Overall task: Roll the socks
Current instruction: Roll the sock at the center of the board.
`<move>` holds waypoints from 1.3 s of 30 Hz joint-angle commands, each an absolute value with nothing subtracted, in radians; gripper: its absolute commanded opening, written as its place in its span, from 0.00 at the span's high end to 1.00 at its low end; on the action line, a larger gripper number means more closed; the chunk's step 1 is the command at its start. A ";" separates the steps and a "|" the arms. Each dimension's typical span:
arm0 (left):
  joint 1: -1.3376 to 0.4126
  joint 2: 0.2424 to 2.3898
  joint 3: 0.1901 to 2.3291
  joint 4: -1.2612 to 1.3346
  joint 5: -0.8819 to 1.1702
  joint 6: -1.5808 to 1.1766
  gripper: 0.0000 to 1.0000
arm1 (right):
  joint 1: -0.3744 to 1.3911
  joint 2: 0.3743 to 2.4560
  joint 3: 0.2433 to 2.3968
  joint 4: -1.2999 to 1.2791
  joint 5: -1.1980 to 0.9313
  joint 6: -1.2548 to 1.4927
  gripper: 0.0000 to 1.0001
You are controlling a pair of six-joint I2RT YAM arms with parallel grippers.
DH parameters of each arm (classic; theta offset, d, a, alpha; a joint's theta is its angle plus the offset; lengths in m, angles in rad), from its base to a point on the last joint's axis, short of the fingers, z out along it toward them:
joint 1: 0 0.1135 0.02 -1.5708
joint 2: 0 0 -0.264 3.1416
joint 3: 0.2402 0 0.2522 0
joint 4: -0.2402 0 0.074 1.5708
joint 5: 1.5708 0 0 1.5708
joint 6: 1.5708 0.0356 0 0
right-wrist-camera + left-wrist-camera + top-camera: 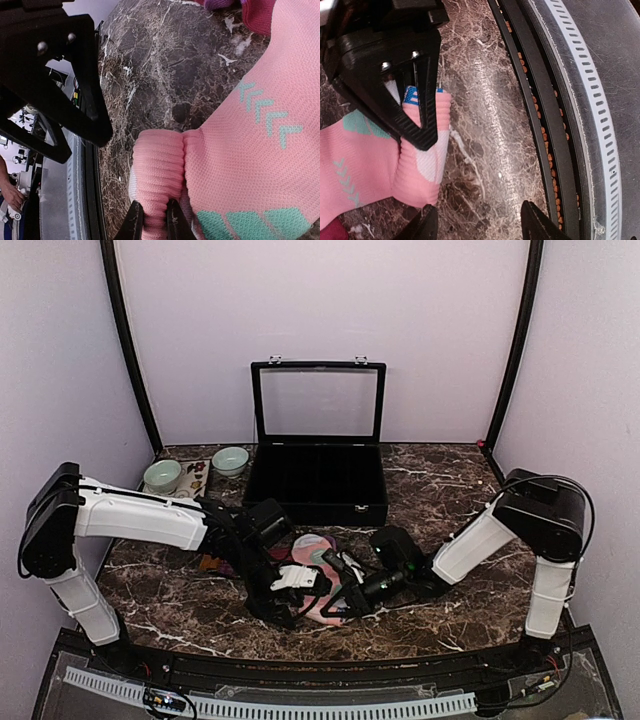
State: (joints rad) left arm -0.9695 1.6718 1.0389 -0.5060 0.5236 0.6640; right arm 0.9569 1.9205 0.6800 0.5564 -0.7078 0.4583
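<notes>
Positions taken off the black hinged display box with the glass lid (318,485). Farthest out on its near side is the white perforated strip (585,100) along the table edge, then the bare brown marble tabletop (480,90). My left gripper (481,226) hangs over that bare marble with its jaws about half apart and nothing between them. The sock's end is just beside one fingertip; contact I can't tell. My right gripper (154,220) is pinched narrow on the ribbed cuff (157,170) of the salmon-pink knit sock with mint chevrons and patches (240,160), and the cuff is bunched into one thick fold. The rest of that sock lies on the marble in front of the box, roughly level with its middle. The maroon knit sock with a purple end (257,17) sits to the left of the pink one, touching it; whether it's tucked under I can't tell. Just left of the box is a pale green round bowl (230,460), with a second bowl (162,475) further left. My read: first turn of the roll, barely begun, only the pink cuff gathered. Next move probably needs my left fingers on the sock body to pin it, so my right can turn the fold over toward the box without dragging the fabric.
</notes>
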 commanded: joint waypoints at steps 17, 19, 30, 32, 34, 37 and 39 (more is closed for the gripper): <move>-0.994 1.768 1.004 -0.275 0.457 0.733 0.52 | 0.933 2.112 0.648 0.180 -0.620 0.575 1.00; -0.996 1.779 1.013 -0.277 0.458 0.728 0.53 | 0.931 2.113 0.651 0.185 -0.619 0.578 1.00; -1.025 1.808 1.099 -0.313 0.406 0.713 0.54 | 0.915 2.119 0.639 0.206 -0.634 0.584 0.99; -1.025 1.790 1.101 -0.317 0.415 0.708 0.54 | 0.911 2.113 0.615 0.226 -0.632 0.588 0.99; -1.029 1.786 1.089 -0.305 0.415 0.712 0.54 | 0.908 2.119 0.606 0.239 -0.637 0.593 1.00; -1.049 1.794 1.093 -0.320 0.378 0.728 0.54 | 0.908 2.126 0.596 0.265 -0.645 0.604 1.00; -1.063 1.759 1.075 -0.303 0.367 0.745 0.54 | 0.908 2.123 0.586 0.285 -0.648 0.620 1.00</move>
